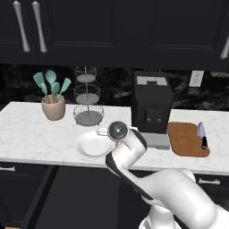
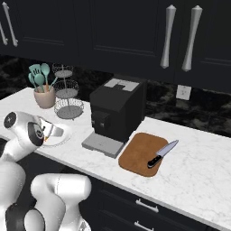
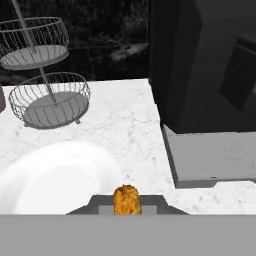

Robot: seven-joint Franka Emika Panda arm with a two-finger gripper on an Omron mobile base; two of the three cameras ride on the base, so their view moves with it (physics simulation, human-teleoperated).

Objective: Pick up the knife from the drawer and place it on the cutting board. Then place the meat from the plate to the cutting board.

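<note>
The gripper (image 3: 127,206) was closed on the meat (image 3: 126,199), a small orange-brown piece pinched between the two dark finger tips in the hand view. It hung just past the right edge of the plate (image 1: 91,145), above the white marble counter (image 1: 36,134) between the plate and the coffee machine's grey base. In the right base view a bit of the meat (image 2: 44,133) showed at the gripper (image 2: 48,131), over the plate (image 2: 58,135) beside the white arm. The plate itself lay bare, near the front edge of the counter and just in front of the wire tiered basket (image 1: 87,100). The knife (image 1: 202,135) lay on the cutting board (image 1: 187,139), near the board's right edge in the left base view, with its black handle toward the front of the counter and its blade pointing back toward the wall. The board sat flat on the counter just right of the black coffee machine (image 1: 152,107). A beige pot of teal utensils (image 1: 53,96) stood left of the basket, close to the dark backsplash. Black upper cabinets (image 1: 112,27) with silver handles hung above.
</note>
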